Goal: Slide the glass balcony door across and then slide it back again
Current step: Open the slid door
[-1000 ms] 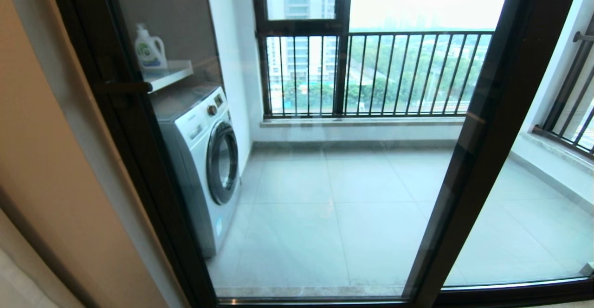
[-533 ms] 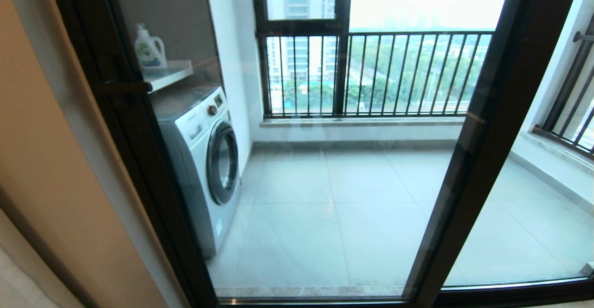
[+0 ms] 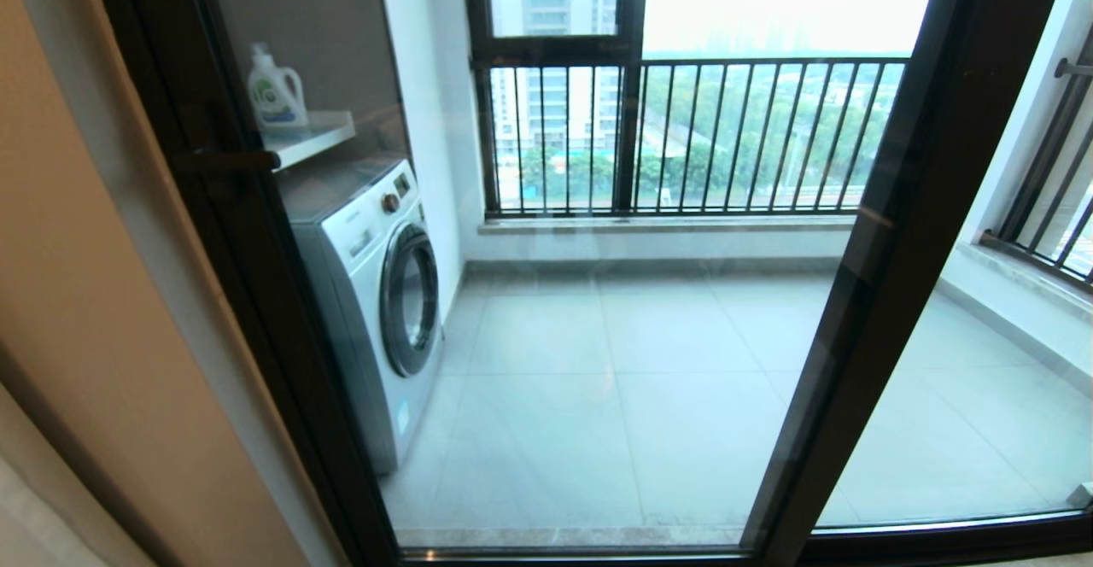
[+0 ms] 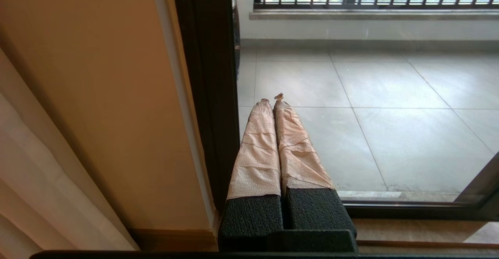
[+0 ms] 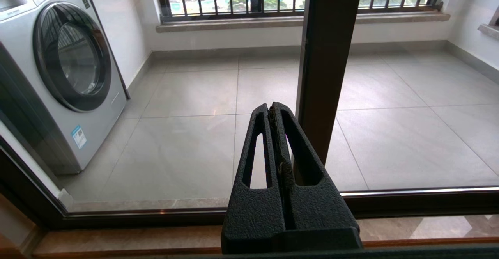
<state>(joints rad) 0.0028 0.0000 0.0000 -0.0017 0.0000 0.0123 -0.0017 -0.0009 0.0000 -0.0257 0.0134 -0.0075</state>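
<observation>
From the head view, the glass balcony door point(image 3: 598, 311) fills the middle of the frame, its left upright point(image 3: 256, 294) running from top left down to the bottom centre-left, tight against the beige wall point(image 3: 77, 251) with no gap showing. Its slim handle point(image 3: 224, 160) juts from that upright at upper left. The right upright point(image 3: 888, 234) slants down the right side, overlapping the second pane point(image 3: 982, 396) at lower right. Through the glass: a washing machine point(image 3: 376, 294) at left, a detergent bottle point(image 3: 275, 93) on a shelf point(image 3: 312, 136) above it, railing bars point(image 3: 726, 131) across the top. Neither arm shows here. Over to the left wrist view: the left gripper point(image 4: 271, 100), fingers wrapped in tan tape and pressed together on nothing, sits at lower centre, just right of the door's dark left upright, short of the glass, bare tiles point(image 4: 370, 134) beyond. A pale curtain point(image 4: 35, 181) shows at lower left. Right wrist view now: the right gripper point(image 5: 271, 110), black fingers closed and empty, sits low centre beside the dark middle upright point(image 5: 327, 56), bottom rail point(image 5: 409, 200) running across.
</observation>
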